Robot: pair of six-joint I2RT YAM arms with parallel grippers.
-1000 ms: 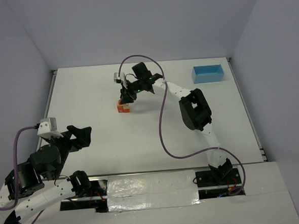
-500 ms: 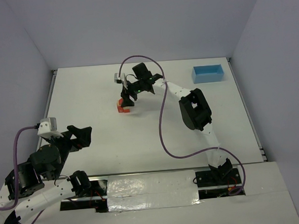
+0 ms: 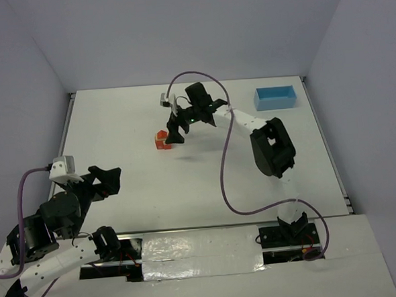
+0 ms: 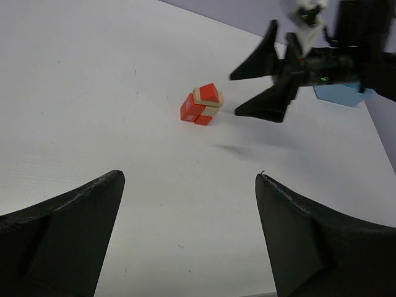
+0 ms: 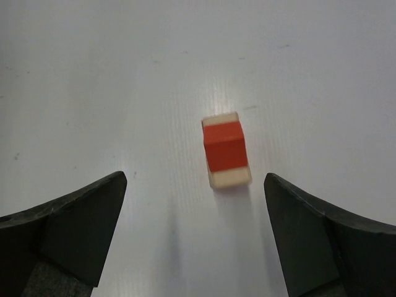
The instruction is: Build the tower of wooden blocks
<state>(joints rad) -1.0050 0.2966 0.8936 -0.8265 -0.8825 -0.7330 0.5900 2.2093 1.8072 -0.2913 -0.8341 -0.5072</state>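
The wood block tower (image 3: 162,138) stands on the white table, left of centre: red-orange cubes at the bottom, a pale tan piece above and a red triangular block on top (image 4: 202,104). From above it shows as a red face over a tan block (image 5: 226,151). My right gripper (image 3: 173,130) hovers just right of the tower, open, with nothing between its fingers (image 5: 195,178); the left wrist view shows it beside the stack (image 4: 235,96). My left gripper (image 3: 110,180) rests near the front left, open and empty (image 4: 189,178).
A light blue tray (image 3: 275,97) sits at the back right, its corner visible behind the right arm (image 4: 337,94). A purple cable (image 3: 226,167) loops over the right arm. Grey walls enclose the table.
The right gripper opened, let go of the top block and drew back to the right, off the tower. The left arm has not moved.
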